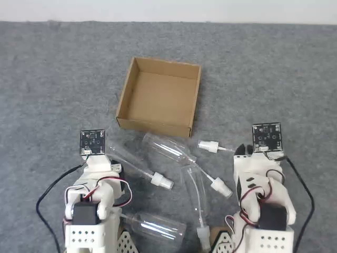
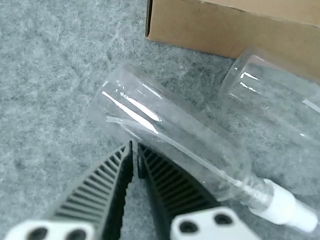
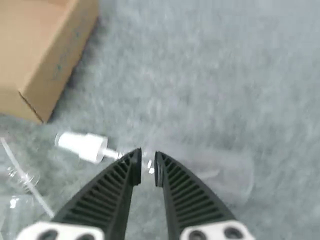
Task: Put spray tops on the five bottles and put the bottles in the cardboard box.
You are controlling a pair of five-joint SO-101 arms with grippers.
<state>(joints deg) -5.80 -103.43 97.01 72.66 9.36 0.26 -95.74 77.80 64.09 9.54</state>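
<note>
Left pincer (image 2: pixel 134 150): pressed together, tips at a capped bottle (image 2: pixel 165 135) lying near the box (image 1: pixel 154 126)
Right pincer (image 3: pixel 146 160): narrowly spread beside a loose spray top (image 3: pixel 80 142)
My plan: I'd widen left, then grip mid-bottle

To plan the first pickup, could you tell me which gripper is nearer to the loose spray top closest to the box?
Right. The right gripper hangs at the tube end of the spray top; the left gripper is over a bottle, farther across the table.

overhead and close wrist cameras share the box (image 1: pixel 152 125).
</note>
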